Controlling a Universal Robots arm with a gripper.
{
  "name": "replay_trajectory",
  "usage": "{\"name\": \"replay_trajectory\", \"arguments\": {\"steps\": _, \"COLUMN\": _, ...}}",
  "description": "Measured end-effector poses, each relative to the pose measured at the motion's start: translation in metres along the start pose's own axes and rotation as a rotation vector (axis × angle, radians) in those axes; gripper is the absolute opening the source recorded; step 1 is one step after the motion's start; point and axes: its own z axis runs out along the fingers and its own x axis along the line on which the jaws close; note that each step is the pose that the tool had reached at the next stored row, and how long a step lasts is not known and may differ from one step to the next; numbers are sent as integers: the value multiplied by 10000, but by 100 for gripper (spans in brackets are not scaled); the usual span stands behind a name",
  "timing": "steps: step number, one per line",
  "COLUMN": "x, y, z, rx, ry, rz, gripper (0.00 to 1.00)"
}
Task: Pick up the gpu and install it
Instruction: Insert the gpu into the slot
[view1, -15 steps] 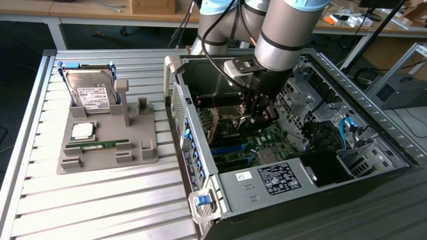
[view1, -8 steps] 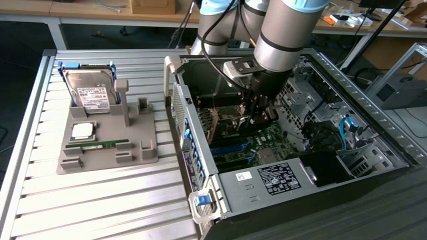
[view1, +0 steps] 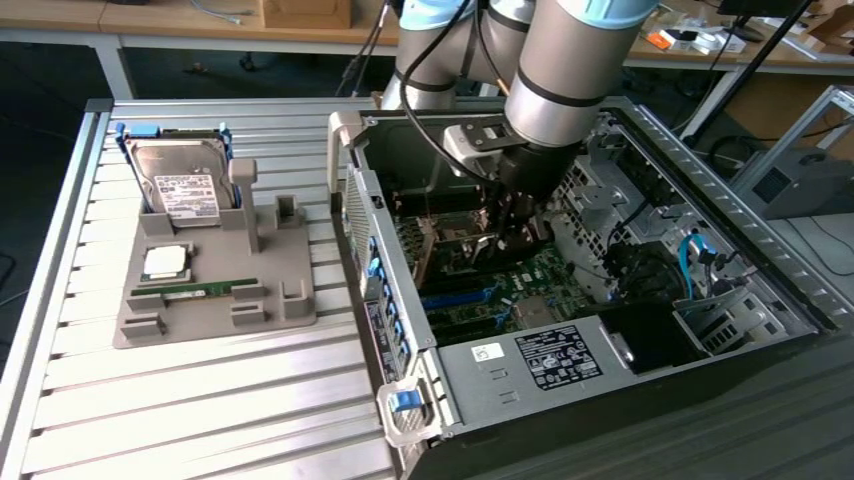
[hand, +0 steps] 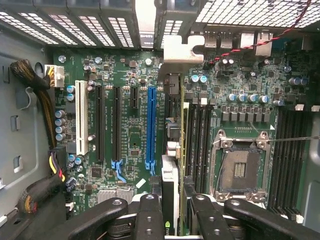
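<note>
Figure: the arm's gripper (view1: 518, 232) is reaching down inside the open computer case (view1: 747, 290), above the green motherboard (hand: 130, 125). In the wrist view, the fingers (hand: 150, 215) are clasping the gpu (hand: 170, 200), seen edge-on as a thin upright card between them, beside the long blue slot (hand: 151, 127). On the grey tray (view1: 214, 320) at the exterior view's left, a hard drive (view1: 180, 185) and a memory stick (view1: 198, 289) are resting.

Green motherboard (hand: 135, 135) w/ blue slot (hand: 151, 127), white slot (hand: 81, 117); grey tray (view1: 214, 290); silver table (view1: 200, 400).
</note>
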Motion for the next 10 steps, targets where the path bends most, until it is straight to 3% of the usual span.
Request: {"name": "replay_trajectory", "arguments": {"steps": 10, "x": 59, "y": 105, "z": 8, "rx": 0, "ry": 0, "rz": -1, "gripper": 27}}
